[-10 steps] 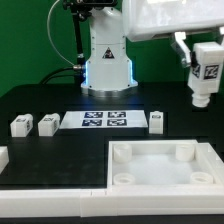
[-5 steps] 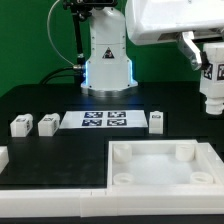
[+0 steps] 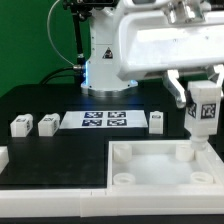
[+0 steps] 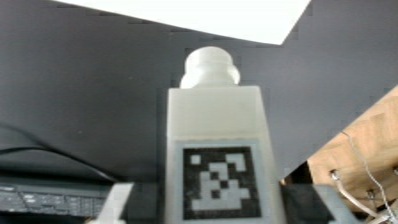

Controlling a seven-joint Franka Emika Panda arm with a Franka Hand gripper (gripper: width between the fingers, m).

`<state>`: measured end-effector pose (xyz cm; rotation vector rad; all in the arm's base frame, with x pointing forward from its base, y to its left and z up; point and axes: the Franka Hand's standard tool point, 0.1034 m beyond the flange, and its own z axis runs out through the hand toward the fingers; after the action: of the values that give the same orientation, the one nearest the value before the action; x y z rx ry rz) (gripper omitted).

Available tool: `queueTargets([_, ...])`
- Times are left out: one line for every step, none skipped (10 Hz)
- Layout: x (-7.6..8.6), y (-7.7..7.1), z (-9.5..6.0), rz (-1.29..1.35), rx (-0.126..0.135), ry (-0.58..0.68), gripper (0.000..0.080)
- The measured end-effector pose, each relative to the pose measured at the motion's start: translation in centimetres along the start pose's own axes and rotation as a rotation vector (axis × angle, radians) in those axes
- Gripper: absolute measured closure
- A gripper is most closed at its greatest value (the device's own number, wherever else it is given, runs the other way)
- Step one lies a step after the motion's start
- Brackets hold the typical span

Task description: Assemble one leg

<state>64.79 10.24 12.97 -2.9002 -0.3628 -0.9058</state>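
The gripper (image 3: 201, 98) is clamped on the leg (image 3: 203, 118), a smooth white plastic block with a flat tagged face and a rounded peg pointing down; it hangs over the matte white tray's (image 3: 150, 148) far corner socket, at the exterior view's right.

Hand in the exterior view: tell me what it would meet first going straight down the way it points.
The hand holds a leg pointing down. The leg's lower end would probably meet the white tray first, near its far corner on the exterior view's right, though depth is unclear.
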Motion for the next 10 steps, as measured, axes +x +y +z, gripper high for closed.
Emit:
queueTargets([-0.8,0.2,0.8,0.002,0.000,-0.009,0.0508])
queueTargets([-1.8,0.0,1.5,0.004,0.004,-0.021,0.0508])
queueTargets([-2.2,-0.3,1.9,0.003,0.006,-0.020,0.0508])
queueTargets([-2.5,-0.4,2.1,0.003,0.008,-0.023,0.0508])
queueTargets([-3.0,-0.7,2.5,0.001,0.012,-0.032,0.0508])
queueTargets([-3.1,-1.2,2.6,-0.004,0.016,-0.035,0.0508])
queueTargets([-3.2,-1.4,2.6,-0.007,0.018,-0.036,0.0508])
queueTargets([-3.6,-1.5,2.6,-0.007,0.019,-0.042,0.0508])
queueTargets([-3.8,-1.6,2.7,-0.008,0.021,-0.047,0.0508])
queueTargets([-4.1,-1.8,2.9,-0.010,0.023,-0.051,0.0508])
